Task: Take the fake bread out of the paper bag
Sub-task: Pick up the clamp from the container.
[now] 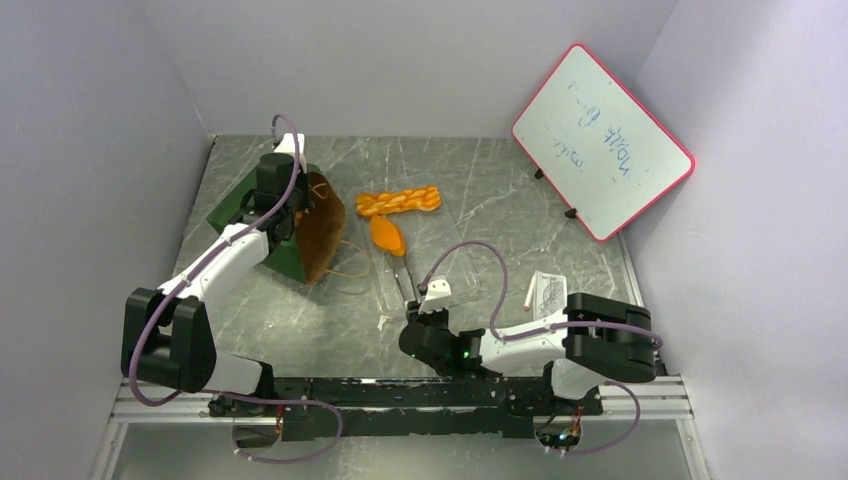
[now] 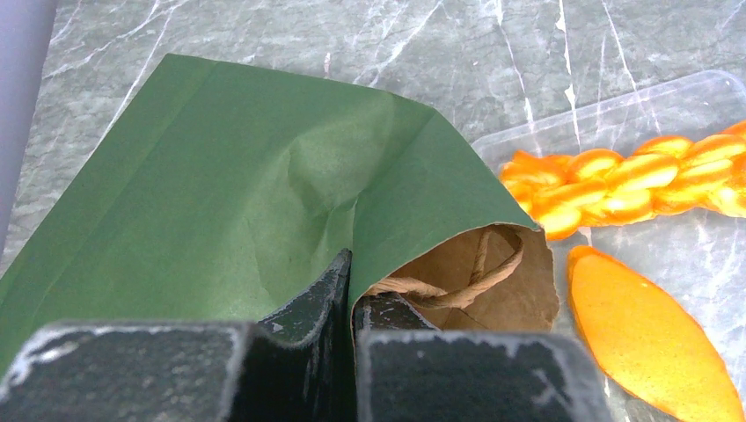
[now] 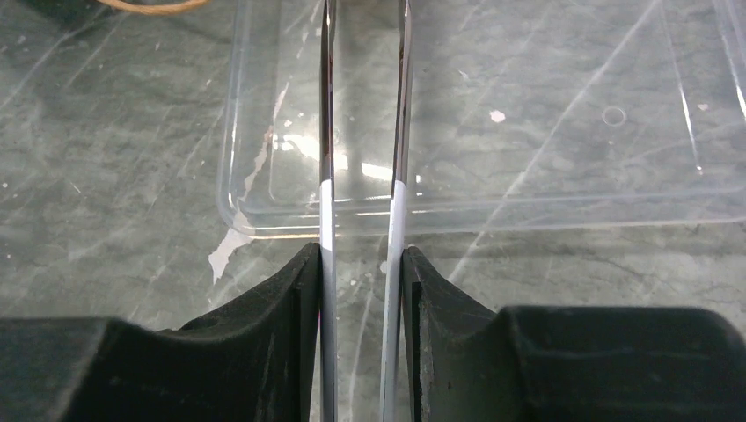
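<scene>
The dark green paper bag (image 1: pixel 290 250) lies on its side at the left, its brown mouth facing right. My left gripper (image 1: pixel 287 212) is shut on the bag's upper rim; in the left wrist view (image 2: pixel 352 281) green paper sits between the fingers. The bag (image 2: pixel 229 193) shows a tan handle (image 2: pixel 466 286) and a bit of orange bread inside. A braided loaf (image 1: pixel 400 201) (image 2: pixel 633 176) and an oval roll (image 1: pixel 387 236) (image 2: pixel 651 343) lie on a clear tray (image 1: pixel 455 270). My right gripper (image 1: pixel 410 312) (image 3: pixel 361 255) is shut on metal tongs (image 3: pixel 327 132) that point at the roll.
A red-framed whiteboard (image 1: pixel 600 140) leans at the back right. A small white packet (image 1: pixel 548 292) lies by the right arm. The clear tray (image 3: pixel 545 158) fills the middle in front of the right gripper. Grey walls close in on the left, back and right.
</scene>
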